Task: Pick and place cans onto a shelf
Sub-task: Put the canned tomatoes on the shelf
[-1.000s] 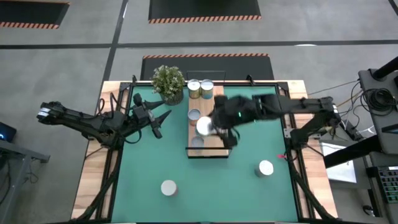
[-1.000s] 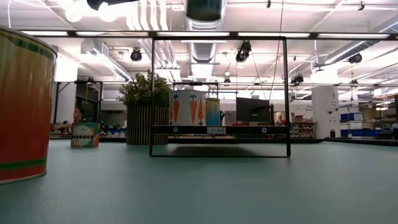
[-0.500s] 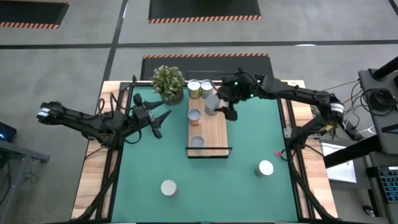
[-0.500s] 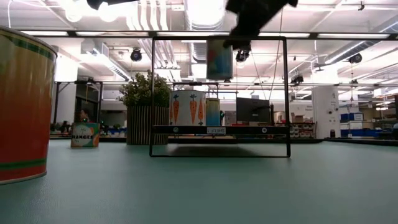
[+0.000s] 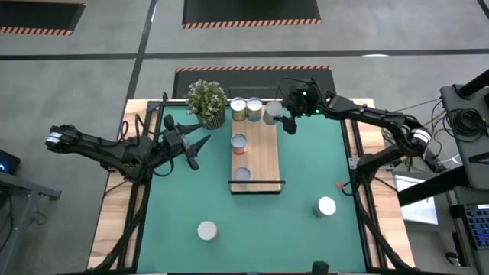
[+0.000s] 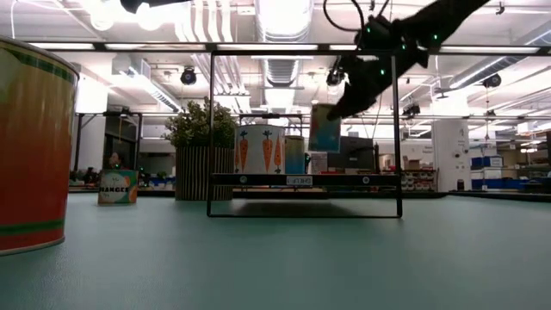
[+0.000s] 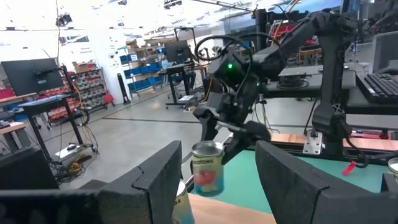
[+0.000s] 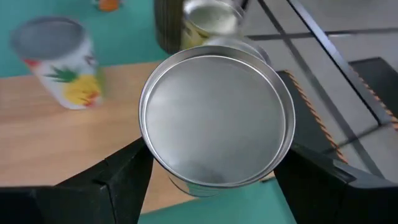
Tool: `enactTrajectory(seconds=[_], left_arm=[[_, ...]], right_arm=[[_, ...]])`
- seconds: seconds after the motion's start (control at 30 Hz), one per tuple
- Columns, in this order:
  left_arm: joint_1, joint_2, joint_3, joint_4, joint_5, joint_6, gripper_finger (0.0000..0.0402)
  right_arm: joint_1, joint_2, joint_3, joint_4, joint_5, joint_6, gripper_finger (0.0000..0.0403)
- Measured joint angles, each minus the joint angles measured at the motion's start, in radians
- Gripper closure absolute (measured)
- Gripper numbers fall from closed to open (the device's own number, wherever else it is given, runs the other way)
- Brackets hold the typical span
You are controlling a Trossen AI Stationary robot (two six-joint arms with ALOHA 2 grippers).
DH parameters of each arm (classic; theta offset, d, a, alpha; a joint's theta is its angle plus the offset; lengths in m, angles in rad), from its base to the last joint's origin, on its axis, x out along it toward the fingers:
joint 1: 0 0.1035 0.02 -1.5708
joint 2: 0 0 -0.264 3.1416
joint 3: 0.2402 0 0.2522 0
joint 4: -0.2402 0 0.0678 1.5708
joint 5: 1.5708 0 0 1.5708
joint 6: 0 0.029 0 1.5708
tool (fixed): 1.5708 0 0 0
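Change since earlier: we saw the right tool [image 5: 281, 121] had carried its held can [image 5: 272, 112] from over the middle of the shelf [image 5: 262, 156] to the shelf's far end, just beside the two cans [image 5: 246, 109] standing there.
Right tool: its fingers were closed around the held can's sides, and the low view showed that can [image 6: 325, 127] hanging above the shelf board [image 6: 303, 180], not resting on it.
Left tool: we found it [image 5: 199, 150] parked over the green mat [image 5: 306, 183] near the table's left edge, unchanged, its fingers part-way apart and holding nothing.
Other cans on the shelf: one [image 5: 238, 142] at mid-board and one [image 5: 241, 175] near the front wire frame.
Cans off the shelf: one [image 5: 207, 230] near the mat's front edge, another [image 5: 326, 206] toward its right side.
Only in the right wrist view: a pineapple-labelled can [image 8: 62, 62] standing on the board.
Only in the left wrist view: the held can's red-and-green label [image 7: 206, 169].
Only in the low view: carrot pictures on a far can [image 6: 258, 149].
Cut off: a large orange can [image 6: 33, 146] ran off the low view's left edge.
Plant: the potted plant [image 5: 207, 101] stood beside the shelf's far end.
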Motion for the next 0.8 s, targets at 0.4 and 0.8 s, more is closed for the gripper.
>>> enactTrajectory(seconds=[0.4, 0.8], left_arm=[[0.0, 0.002, 0.0, -0.004, 0.0, -0.015, 0.0214], [0.0, 0.003, 0.0, -0.004, 0.0, -0.016, 0.0214]], right_arm=[[-0.073, 0.108, -0.001, 0.078, 0.002, 0.017, 0.0111], [-0.08, 0.159, 0.02, 0.09, 0.038, 0.045, 0.0111]])
